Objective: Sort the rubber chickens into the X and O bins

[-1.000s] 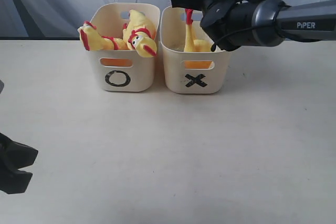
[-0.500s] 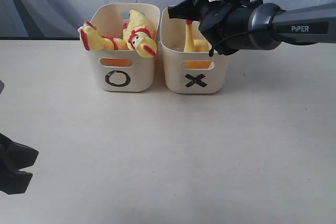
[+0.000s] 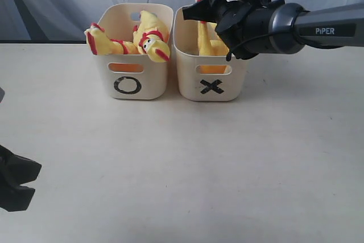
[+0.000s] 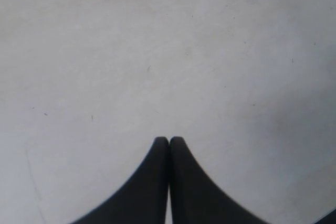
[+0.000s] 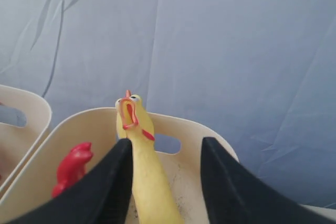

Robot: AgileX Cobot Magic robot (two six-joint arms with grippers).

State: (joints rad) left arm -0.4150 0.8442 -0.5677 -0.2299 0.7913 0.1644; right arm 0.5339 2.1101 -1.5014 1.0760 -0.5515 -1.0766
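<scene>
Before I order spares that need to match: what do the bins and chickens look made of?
Bins: probably moulded plastic, cream, smooth and matt; the rounded corners and cut-out handle slots suggest it.
Chickens: likely soft rubber or vinyl, smooth yellow with red parts; one droops limply over a rim.

Bins [image 3: 149,81] smooth plastic; chickens [image 3: 149,27] glossy rubber; table [image 3: 182,169] matt.
</scene>
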